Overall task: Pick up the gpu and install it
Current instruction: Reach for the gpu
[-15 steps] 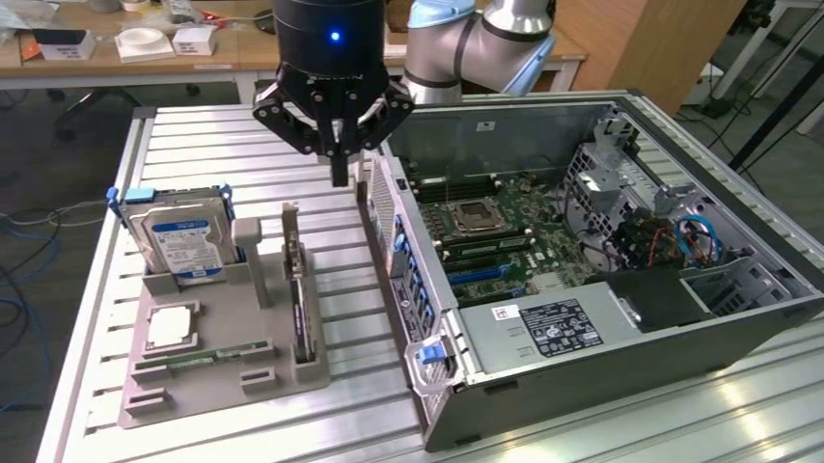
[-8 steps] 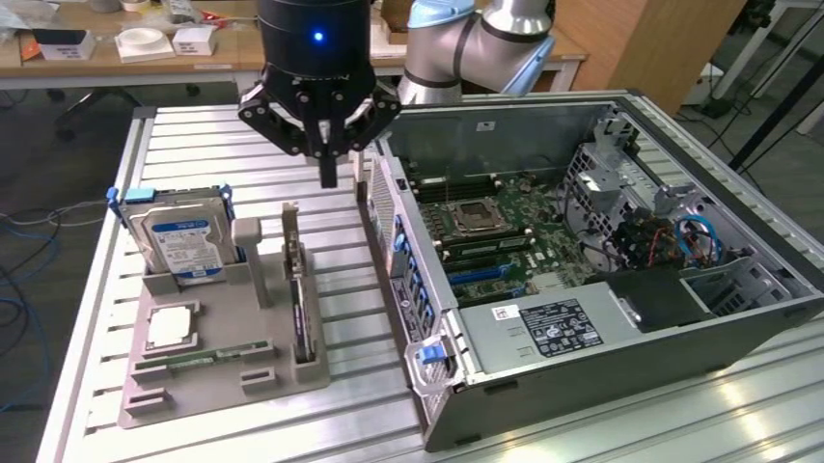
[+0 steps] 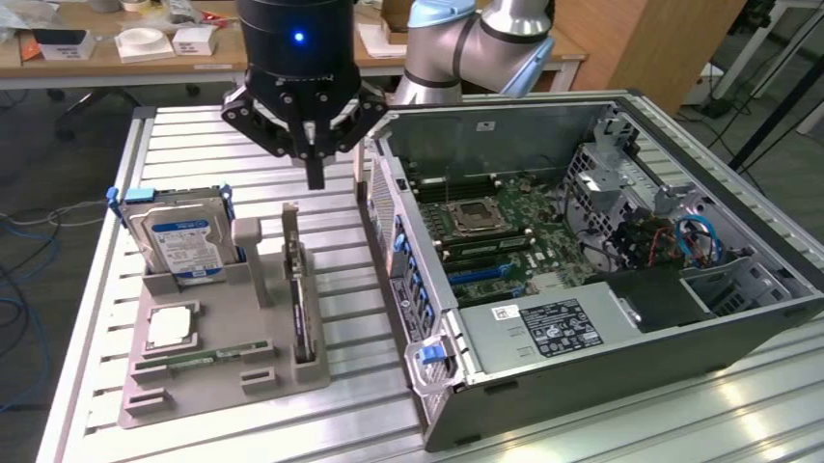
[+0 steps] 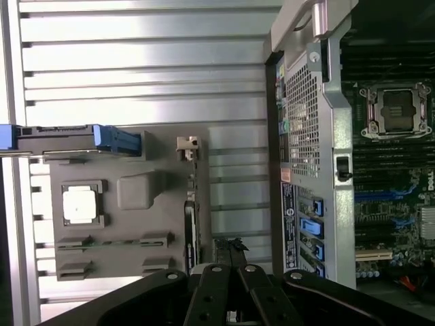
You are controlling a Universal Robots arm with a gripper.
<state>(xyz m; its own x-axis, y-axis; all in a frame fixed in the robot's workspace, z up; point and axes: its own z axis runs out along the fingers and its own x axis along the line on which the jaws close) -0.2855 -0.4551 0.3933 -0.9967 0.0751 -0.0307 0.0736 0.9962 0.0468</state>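
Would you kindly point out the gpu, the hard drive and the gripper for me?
gpu [image 3: 300, 309], exterior view, middle of the upright card.
hard drive [image 3: 180, 246], exterior view, blue-white label.
gripper [image 3: 315, 177], exterior view, between its shut fingertips.

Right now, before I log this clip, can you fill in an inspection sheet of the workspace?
Surface: ribbed metal table carrying a grey parts holder.
Job's things: graphics card standing on edge in the holder, not gripped; open computer case beside it, toward the exterior view's right.
Clutter: hard drive upright, processor chip lying flat, memory stick standing on its long edge, all in the holder.
Claw: claw shut and empty, raised above the table between holder and case.
Cables: blue cables inside the case; floor cables at the exterior view's left.
Surroundings: wooden desk with small boxes behind.
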